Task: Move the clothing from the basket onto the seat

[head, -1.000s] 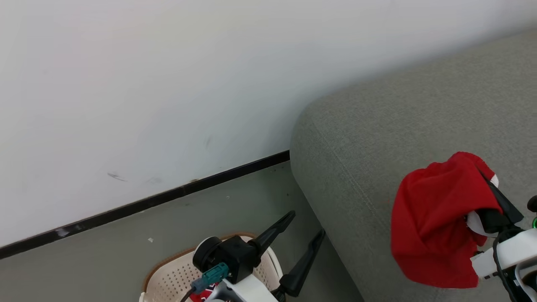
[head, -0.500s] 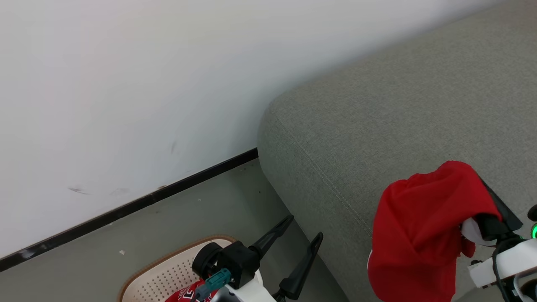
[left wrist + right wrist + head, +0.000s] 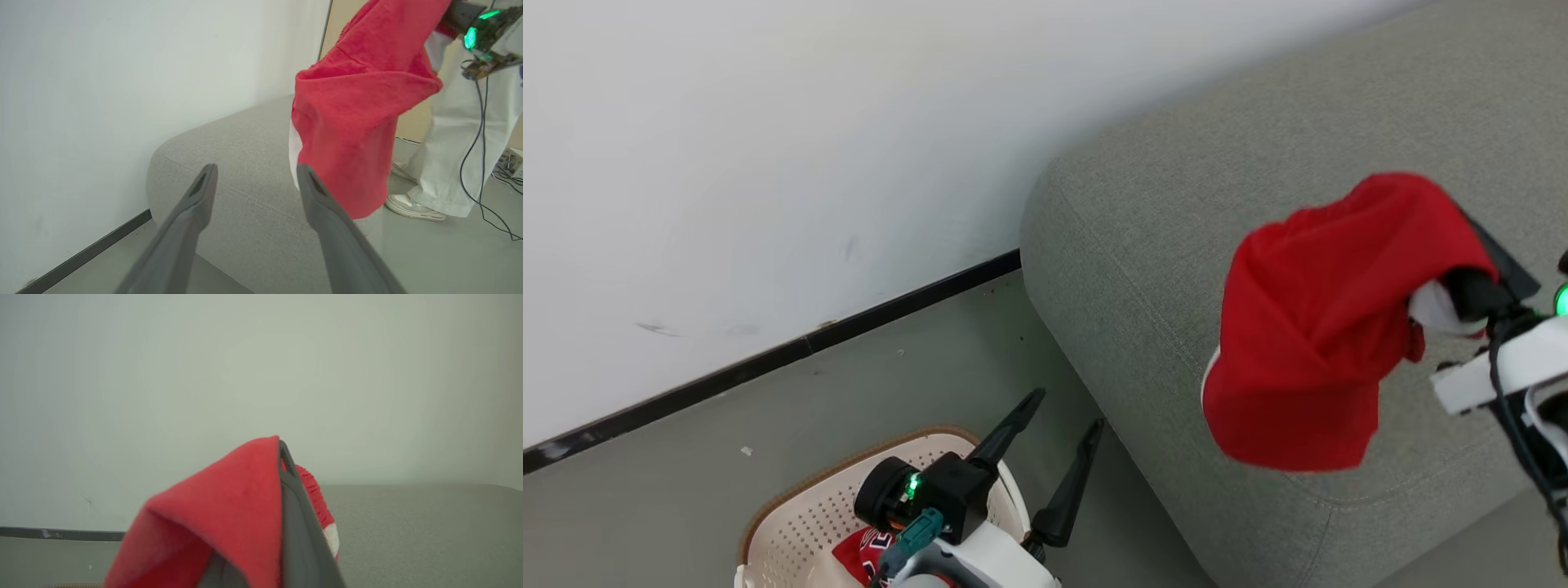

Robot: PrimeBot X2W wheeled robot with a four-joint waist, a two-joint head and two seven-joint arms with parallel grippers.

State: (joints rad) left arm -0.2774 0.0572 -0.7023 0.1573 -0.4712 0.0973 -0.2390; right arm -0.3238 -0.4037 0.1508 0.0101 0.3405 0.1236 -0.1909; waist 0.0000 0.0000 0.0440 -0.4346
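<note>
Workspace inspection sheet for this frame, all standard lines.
Surface: large grey fabric sofa cushion, no garment lying on it where visible.
Job's things: one red thin-fabric jersey hangs from the right gripper, not yet laid down; second red jersey lies in the cream perforated plastic basket.
Clutter: small pale scrap on the grey floor.
Grippers: left gripper open, empty, near the basket; right shut on the hanging jersey.
Cables: black cable at the right wrist; teal connector at the left wrist.
Surroundings: white wall, black skirting; a person in white trousers stands beyond the cushion.
</note>
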